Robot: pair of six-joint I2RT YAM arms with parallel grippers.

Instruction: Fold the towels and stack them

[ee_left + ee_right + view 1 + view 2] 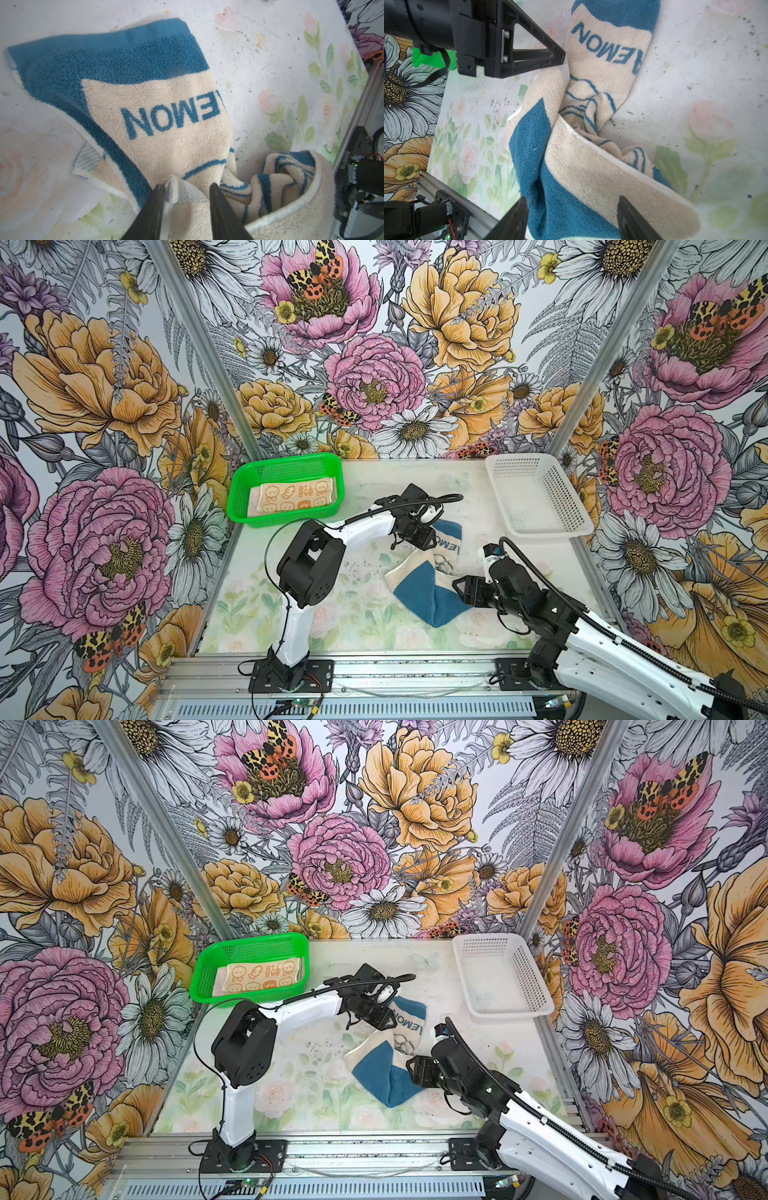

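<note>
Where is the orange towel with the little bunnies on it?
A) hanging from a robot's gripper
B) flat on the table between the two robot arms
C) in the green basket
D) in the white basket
C: in both top views the orange towel lies folded inside the green basket, away from both arms.

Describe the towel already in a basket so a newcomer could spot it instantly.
Find the green basket at the far left corner of the table. Folded flat inside lies the orange-and-cream towel printed with cartoon rabbits. The only other towel in view, the blue-and-cream towel, lies crumpled mid-table, outside any basket.
</note>
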